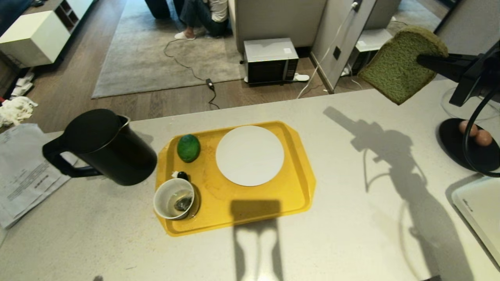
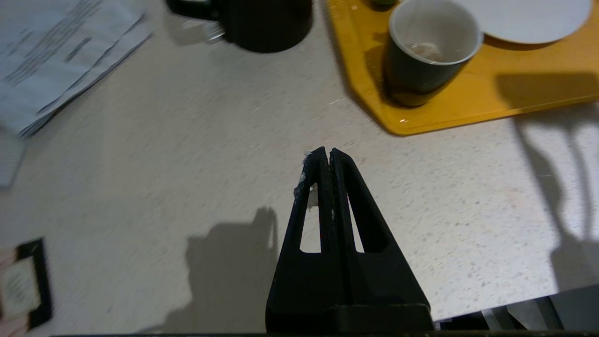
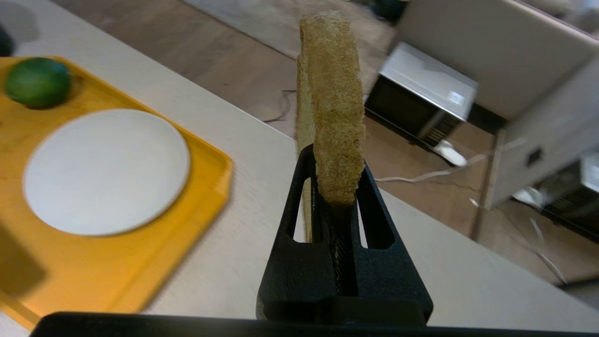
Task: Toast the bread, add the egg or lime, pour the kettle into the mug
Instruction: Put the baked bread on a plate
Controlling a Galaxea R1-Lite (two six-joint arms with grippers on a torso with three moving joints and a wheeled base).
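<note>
My right gripper (image 1: 424,60) is shut on one edge of the pale green bread (image 1: 398,66) and holds it high in the air past the counter's far right edge. In the right wrist view the bread (image 3: 334,107) stands edge-on between the jaws of the right gripper (image 3: 334,159). The black kettle (image 1: 105,146) stands left of the yellow tray (image 1: 297,183). On the tray are the lime (image 1: 188,148), the mug (image 1: 174,199) and a white plate (image 1: 250,155). Two eggs (image 1: 478,132) lie on a black dish (image 1: 453,144). My left gripper (image 2: 327,152) hangs shut and empty over bare counter near the mug (image 2: 433,47).
Papers (image 1: 23,171) lie at the counter's left end. A white appliance (image 1: 480,210) sits at the right edge. Beyond the counter, a microwave (image 1: 270,60) and cables are on the floor, and a person (image 1: 203,15) sits on the rug.
</note>
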